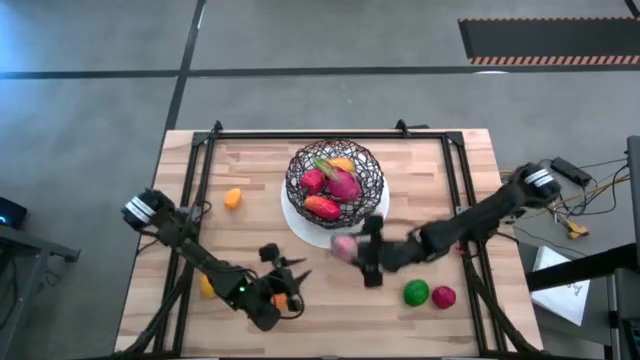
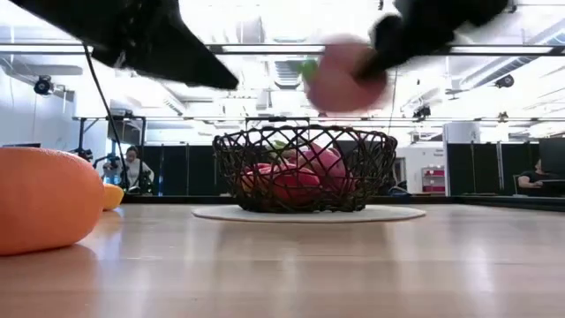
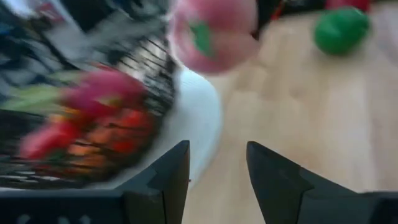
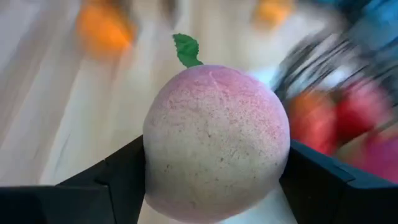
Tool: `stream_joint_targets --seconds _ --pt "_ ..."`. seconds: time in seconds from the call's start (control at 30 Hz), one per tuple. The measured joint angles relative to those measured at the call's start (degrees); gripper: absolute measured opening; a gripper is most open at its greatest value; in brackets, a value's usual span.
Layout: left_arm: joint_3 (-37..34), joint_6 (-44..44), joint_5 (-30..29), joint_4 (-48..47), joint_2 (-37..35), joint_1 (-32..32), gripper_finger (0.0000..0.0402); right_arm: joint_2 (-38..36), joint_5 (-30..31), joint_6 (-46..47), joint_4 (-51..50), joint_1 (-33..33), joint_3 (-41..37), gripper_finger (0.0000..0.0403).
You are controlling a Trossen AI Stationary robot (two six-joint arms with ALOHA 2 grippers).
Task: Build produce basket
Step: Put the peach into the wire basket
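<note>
The black wire basket stands on a white plate at the table's middle and holds several red, magenta, orange and green fruits. My right gripper is shut on a pink peach, just near-side of the plate and above the table. In the low view the peach is higher than the basket's rim. My left gripper is open and empty, near the front left, pointing toward the basket. My right gripper pinches the pink peach by its two opposite sides between its two fingers. The fingers come slanting down from the table's right side. The peach is lifted clear of the table, and its green leaf points away from the wrist.
A green fruit and a magenta one lie at the front right. An orange fruit lies left of the basket. A yellow one and another orange one lie by my left arm.
</note>
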Motion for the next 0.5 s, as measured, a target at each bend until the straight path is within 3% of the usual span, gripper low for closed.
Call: stream_joint_targets --seconds 0.1,0.23,0.37,0.5 --pt "-1.16 -0.06 -4.59 0.81 -0.68 -0.19 0.0144 -4.59 0.41 -5.84 3.55 -6.27 -0.85 0.0286" --pt "-3.14 -0.12 -5.66 4.67 -0.44 0.42 0.0144 -6.58 0.61 -7.94 3.24 -17.06 -1.92 0.0286" --pt "-4.23 -0.17 -5.63 7.47 1.05 0.7 0.0144 -6.0 -0.74 -2.4 3.12 -25.84 -4.65 0.0286" --pt "-4.06 -0.2 -5.6 8.43 2.38 0.65 0.0144 -5.41 3.9 3.72 2.92 -30.8 -7.48 0.0286"
